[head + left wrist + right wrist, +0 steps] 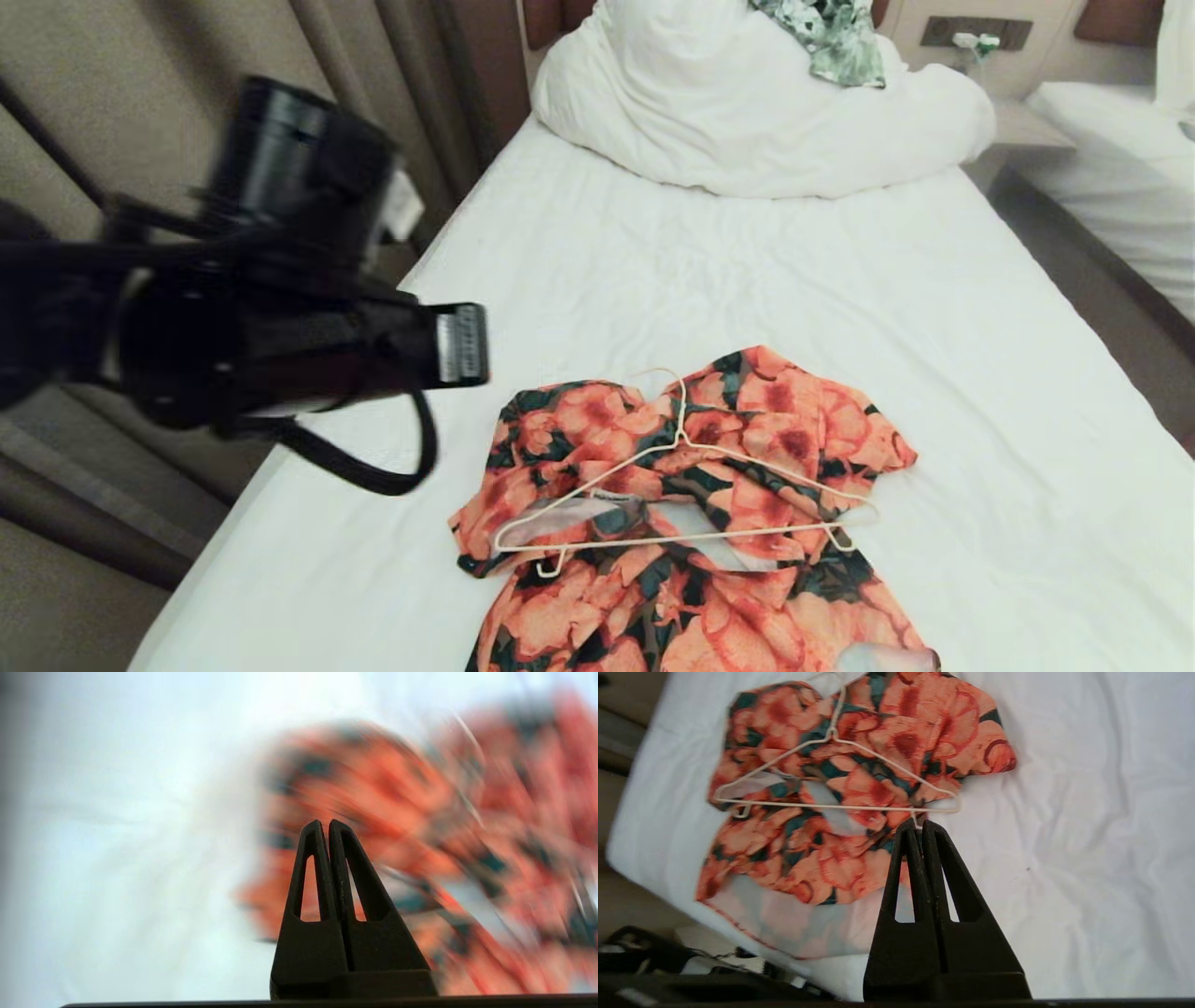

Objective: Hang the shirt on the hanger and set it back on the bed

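Note:
The flowered shirt [775,420] lies crumpled near the front of the bed [747,280]. The cream wire hanger [682,437] rests flat on top of it, hook towards the duvet. My left arm [280,308] hangs raised over the bed's left edge, left of the shirt. In its wrist view the left gripper [325,823] is shut on nothing, with the blurred shirt [373,779] beyond. My right gripper [920,826] is shut and empty, held above the sheet; past it lie the shirt [901,723] and hanger [831,806]. The head view does not show the right arm.
A bunched white duvet [709,112] fills the bed's head, with a green-and-white leaf-print garment [836,37] on it. A second white bed [1120,159] stands to the right across a floor gap. Beige curtains [140,112] hang along the left.

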You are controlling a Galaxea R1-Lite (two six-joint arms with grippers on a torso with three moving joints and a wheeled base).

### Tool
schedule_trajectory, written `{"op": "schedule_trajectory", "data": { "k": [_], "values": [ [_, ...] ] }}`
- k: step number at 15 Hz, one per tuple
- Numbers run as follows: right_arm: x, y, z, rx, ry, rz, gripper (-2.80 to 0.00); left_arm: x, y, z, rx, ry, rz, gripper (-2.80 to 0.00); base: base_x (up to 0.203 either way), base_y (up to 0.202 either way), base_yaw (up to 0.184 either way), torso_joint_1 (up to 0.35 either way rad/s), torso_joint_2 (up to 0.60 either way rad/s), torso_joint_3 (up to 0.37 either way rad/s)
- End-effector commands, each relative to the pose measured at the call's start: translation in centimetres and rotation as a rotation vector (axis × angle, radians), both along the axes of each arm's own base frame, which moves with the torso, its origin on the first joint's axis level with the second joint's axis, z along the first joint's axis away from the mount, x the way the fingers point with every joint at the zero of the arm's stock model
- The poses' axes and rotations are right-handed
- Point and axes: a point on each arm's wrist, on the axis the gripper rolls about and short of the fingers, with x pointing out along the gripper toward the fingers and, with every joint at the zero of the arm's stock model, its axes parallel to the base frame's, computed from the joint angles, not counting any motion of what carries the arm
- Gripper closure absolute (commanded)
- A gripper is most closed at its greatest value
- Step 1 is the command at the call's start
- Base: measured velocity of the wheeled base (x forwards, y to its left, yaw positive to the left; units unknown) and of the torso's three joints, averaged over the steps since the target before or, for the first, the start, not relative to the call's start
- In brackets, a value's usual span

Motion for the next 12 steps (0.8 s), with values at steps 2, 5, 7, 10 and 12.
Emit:
{"op": "schedule_trajectory", "data": {
  "k": [2, 5, 7, 10, 12],
  "values": [
    [-6.3, -0.5, -0.5, 0.07, -0.074, -0.007, 0.0, -10.9, 11.4, 5.5, -0.179, -0.338, 0.249, 0.0, 0.0, 0.0, 0.0, 0.0, 0.0, 0.0],
    [-9.5, -0.7, -2.6, 0.113, -0.064, -0.023, 0.0, -20.9, 16.4, 4.5, -0.216, -0.584, 0.462, 0.0, 0.0, 0.0, 0.0, 0.0, 0.0, 0.0],
    [-11.0, -0.9, -4.1, 0.162, -0.049, -0.039, 0.0, -25.6, 16.9, 2.0, -0.184, -0.686, 0.615, 0.0, 0.0, 0.0, 0.0, 0.0, 0.0, 0.0],
    [-13.4, -1.0, -5.6, 0.184, -0.08, -0.06, 0.0, -27.7, 16.0, -2.8, -0.12, -0.695, 0.674, 0.0, 0.0, 0.0, 0.0, 0.0, 0.0, 0.0],
    [-14.7, -0.8, -6.8, 0.183, -0.124, -0.094, 0.0, -27.5, 15.6, -5.3, -0.08, -0.656, 0.64, 0.0, 0.0, 0.0, 0.0, 0.0, 0.0, 0.0]
  ]
}}
